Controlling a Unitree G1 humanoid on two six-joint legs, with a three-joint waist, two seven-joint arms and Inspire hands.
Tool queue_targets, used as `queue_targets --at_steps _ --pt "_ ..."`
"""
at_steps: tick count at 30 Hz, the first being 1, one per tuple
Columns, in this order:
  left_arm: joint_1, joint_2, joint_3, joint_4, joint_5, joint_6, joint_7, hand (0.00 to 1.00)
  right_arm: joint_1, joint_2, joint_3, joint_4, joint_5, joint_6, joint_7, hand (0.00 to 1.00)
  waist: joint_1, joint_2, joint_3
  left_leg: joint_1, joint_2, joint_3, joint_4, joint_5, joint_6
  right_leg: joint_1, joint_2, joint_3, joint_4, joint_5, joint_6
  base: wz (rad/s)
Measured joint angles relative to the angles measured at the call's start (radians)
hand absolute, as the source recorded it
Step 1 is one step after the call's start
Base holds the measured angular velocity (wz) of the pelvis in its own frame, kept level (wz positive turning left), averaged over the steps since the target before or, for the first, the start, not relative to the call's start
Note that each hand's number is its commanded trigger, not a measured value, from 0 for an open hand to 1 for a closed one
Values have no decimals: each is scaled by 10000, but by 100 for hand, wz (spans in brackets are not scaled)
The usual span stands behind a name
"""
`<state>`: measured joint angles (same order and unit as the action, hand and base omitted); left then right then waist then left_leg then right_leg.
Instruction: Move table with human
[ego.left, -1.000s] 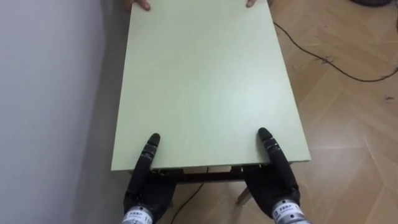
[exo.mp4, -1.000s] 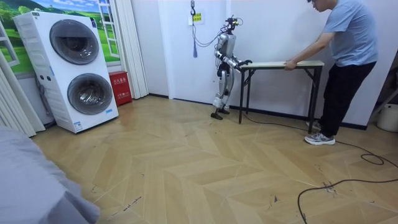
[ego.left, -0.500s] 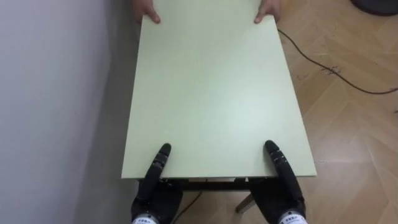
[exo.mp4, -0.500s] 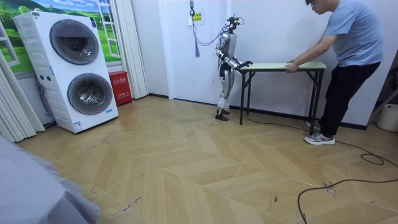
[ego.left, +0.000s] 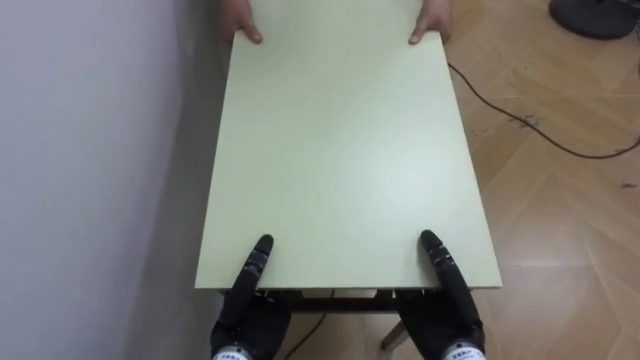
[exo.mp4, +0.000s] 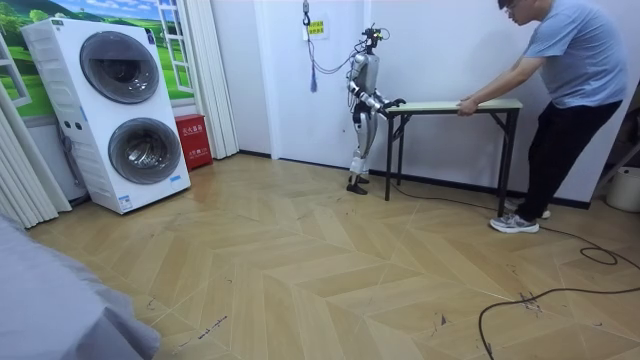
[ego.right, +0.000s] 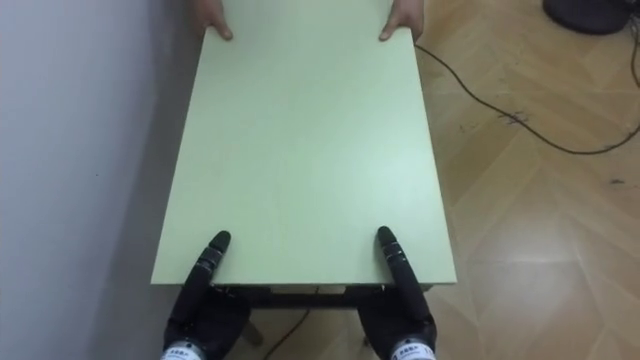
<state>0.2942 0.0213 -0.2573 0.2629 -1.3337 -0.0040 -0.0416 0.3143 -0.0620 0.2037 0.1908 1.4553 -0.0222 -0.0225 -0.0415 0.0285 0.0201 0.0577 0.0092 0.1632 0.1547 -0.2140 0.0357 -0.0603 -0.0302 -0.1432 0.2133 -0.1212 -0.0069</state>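
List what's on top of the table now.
Near edge of the table: robot's left hand and right hand each overlap it from below. Far edge: a person's hands. How the robot's hands hold underneath is covered by the top.

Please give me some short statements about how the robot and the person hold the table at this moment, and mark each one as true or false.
1. The left hand and the right hand are both at the near edge of the table. True.
2. The person holds the far end with one hand only. False: the person's hands are at both far corners.
3. The table's long side runs close along the wall on the robot's left. True.
4. The cable lies on the tabletop. False: it lies on the floor, to the table's right.
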Motion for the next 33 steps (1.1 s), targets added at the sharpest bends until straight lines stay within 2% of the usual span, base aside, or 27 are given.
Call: queue_targets --at_steps 2,9,10,11,13,14,15,16,17,18,20,23,28,33 --pt "-55 -2 15 337 125 85 -222 100 -20 14 -43 251 2 -2 60 100 10 -10 -55 210 17 17 6 0 -1 277 8 -63 -102 0 1 5" --pt "-442 -10 69 800 206 284 -318 100 -277 167 -293 629 -125 20 119 100 202 3 -64 378 96 52 -18 0 -1 418 17 -88 -114 -1 2 -1" --pt "-449 -10 77 817 206 285 -335 78 -277 168 -292 628 -130 20 122 97 205 5 -64 380 98 51 -18 0 -2 418 20 -88 -114 -2 3 0" --pt "-452 -9 80 835 226 287 -343 64 -276 172 -291 634 -133 20 131 71 213 11 -65 386 104 49 -18 0 -2 417 25 -87 -114 -2 3 -3" --pt "-461 -10 100 868 365 301 -363 63 -276 173 -291 645 -134 20 145 68 217 14 -66 391 112 47 -18 0 -2 417 32 -86 -115 -2 3 -2" --pt "-485 -10 121 902 389 327 -387 55 -276 174 -291 648 -134 21 145 58 222 18 -68 392 115 47 -18 0 -2 417 35 -86 -115 -2 4 0" --pt "-493 -9 140 928 395 355 -409 37 -278 173 -292 657 -134 21 146 51 226 24 -70 392 116 48 -19 -1 -2 416 37 -85 -114 -3 4 0" --pt "-499 -4 182 1031 412 409 -534 11 -293 173 -297 720 -134 21 207 21 230 48 -86 393 116 48 -18 -1 -2 416 38 -85 -114 -3 4 0" --pt "-494 21 188 1205 515 412 -747 0 -319 171 -310 838 -135 20 340 0 229 76 -104 392 114 40 -21 -1 -2 418 36 -91 -115 -4 6 0" --pt "-507 56 188 1310 650 410 -879 0 -359 171 -315 973 -137 18 478 0 224 84 -109 393 114 33 -21 -1 -2 418 35 -91 -116 -5 8 0" --pt "-672 299 162 1747 1617 381 -1058 0 -508 151 -316 1380 -357 9 1032 0 185 84 -110 388 113 23 -26 -2 -4 408 37 -90 -132 -10 17 -5" --pt "-876 366 230 2223 2351 194 -1240 0 -486 -13 -313 1550 -983 3 1750 0 183 78 -114 389 113 24 -43 -5 -5 395 44 -85 -135 -11 18 -2" --pt "-1106 554 439 2972 3091 175 -1240 0 -477 -207 -321 1648 -1524 29 2412 0 68 49 -139 423 151 17 -102 -69 -3 383 119 -59 -129 -6 10 -5" --pt "-542 650 380 3269 3130 405 -1236 0 -456 -228 -322 2028 -1696 240 2589 0 -49 -28 -140 401 166 31 -70 -77 -18 332 142 -53 -91 6 -10 0"
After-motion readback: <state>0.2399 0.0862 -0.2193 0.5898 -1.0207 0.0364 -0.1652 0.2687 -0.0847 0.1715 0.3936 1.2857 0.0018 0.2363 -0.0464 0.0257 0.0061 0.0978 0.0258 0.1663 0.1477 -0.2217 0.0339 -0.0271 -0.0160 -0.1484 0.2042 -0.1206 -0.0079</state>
